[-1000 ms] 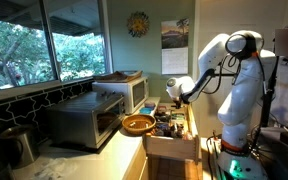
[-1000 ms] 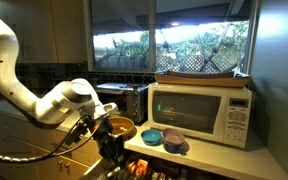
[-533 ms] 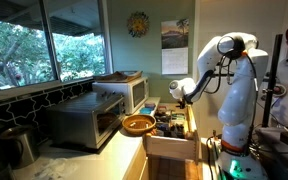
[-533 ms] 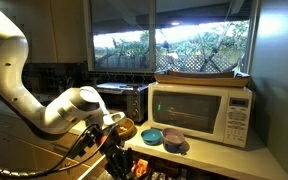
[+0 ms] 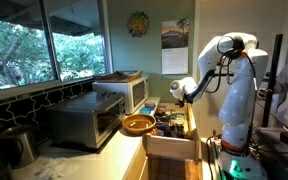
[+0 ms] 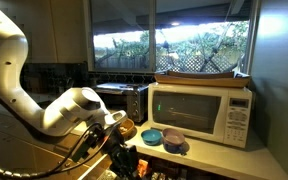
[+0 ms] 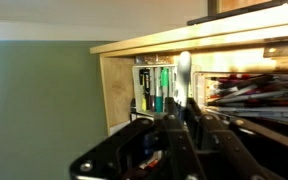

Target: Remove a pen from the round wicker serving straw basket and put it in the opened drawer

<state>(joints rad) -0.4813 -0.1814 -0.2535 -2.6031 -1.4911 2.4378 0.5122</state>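
Here the tool (image 7: 184,108) clamps a pen (image 7: 184,68) above the drawer (image 7: 119,85).

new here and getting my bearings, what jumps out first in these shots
The big white arm dominates, bent over the open drawer with its gripper above it. In the wrist view a pale pen seems pinched in the gripper, over the drawer's clutter. The orange basket sits on the counter beside the drawer.
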